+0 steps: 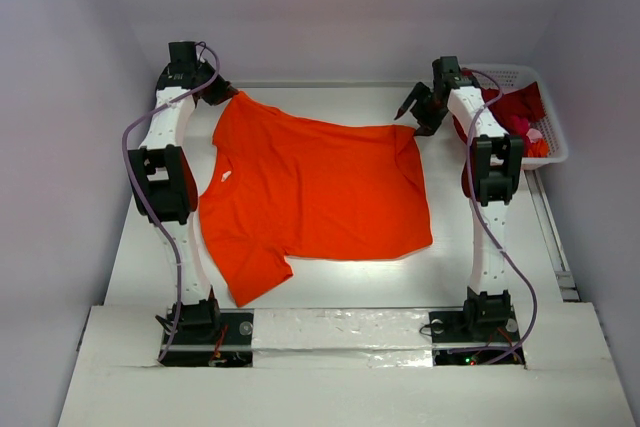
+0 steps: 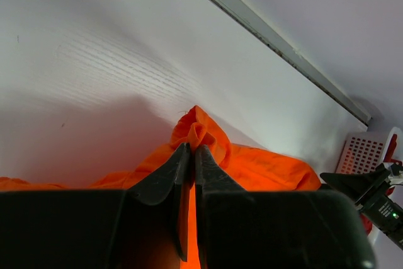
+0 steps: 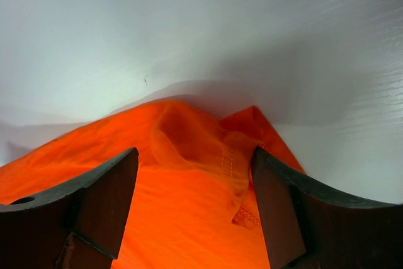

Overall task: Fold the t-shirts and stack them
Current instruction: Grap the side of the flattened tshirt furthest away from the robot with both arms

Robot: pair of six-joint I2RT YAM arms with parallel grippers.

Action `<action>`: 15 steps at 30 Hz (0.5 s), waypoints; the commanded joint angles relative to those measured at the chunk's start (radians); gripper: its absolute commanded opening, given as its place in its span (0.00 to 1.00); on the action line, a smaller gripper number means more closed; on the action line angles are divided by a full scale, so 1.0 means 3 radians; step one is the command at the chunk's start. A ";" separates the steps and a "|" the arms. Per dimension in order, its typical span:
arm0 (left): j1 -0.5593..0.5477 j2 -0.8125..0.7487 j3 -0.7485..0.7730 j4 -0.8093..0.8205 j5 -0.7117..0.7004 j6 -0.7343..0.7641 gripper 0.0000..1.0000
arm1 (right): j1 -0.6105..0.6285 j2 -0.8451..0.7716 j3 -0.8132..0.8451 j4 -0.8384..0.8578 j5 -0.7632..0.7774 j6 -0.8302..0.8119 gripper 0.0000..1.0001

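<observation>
A bright orange-red t-shirt [image 1: 315,192] lies spread flat in the middle of the table, collar to the left. My left gripper [image 1: 222,93] is shut on its far left sleeve tip; the left wrist view shows the cloth [image 2: 201,131] pinched between the closed jaws [image 2: 191,149]. My right gripper [image 1: 408,107] is open just above the shirt's far right hem corner [image 3: 245,124]; the crumpled corner lies loose between the spread fingers [image 3: 195,162]. Dark crimson and pink shirts [image 1: 520,112] lie in the basket at the far right.
A white plastic lattice basket [image 1: 553,137] stands at the table's far right edge, beside the right arm; it also shows in the left wrist view [image 2: 365,152]. A raised rail [image 2: 271,36] runs along the table's far edge. White walls enclose the table.
</observation>
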 commanded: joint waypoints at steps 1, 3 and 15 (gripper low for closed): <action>0.0025 -0.0294 0.0037 0.0015 0.0042 0.0029 0.00 | -0.0028 -0.0002 0.0081 0.0075 0.0043 0.0005 0.76; 0.0025 -0.0294 0.0042 0.0015 0.0042 0.0029 0.00 | -0.0028 -0.0022 0.0071 0.0095 0.0084 0.0015 0.73; 0.0025 -0.0294 0.0057 0.0000 0.0053 0.0044 0.00 | -0.0028 -0.0084 0.0061 0.0111 0.0381 0.0046 0.48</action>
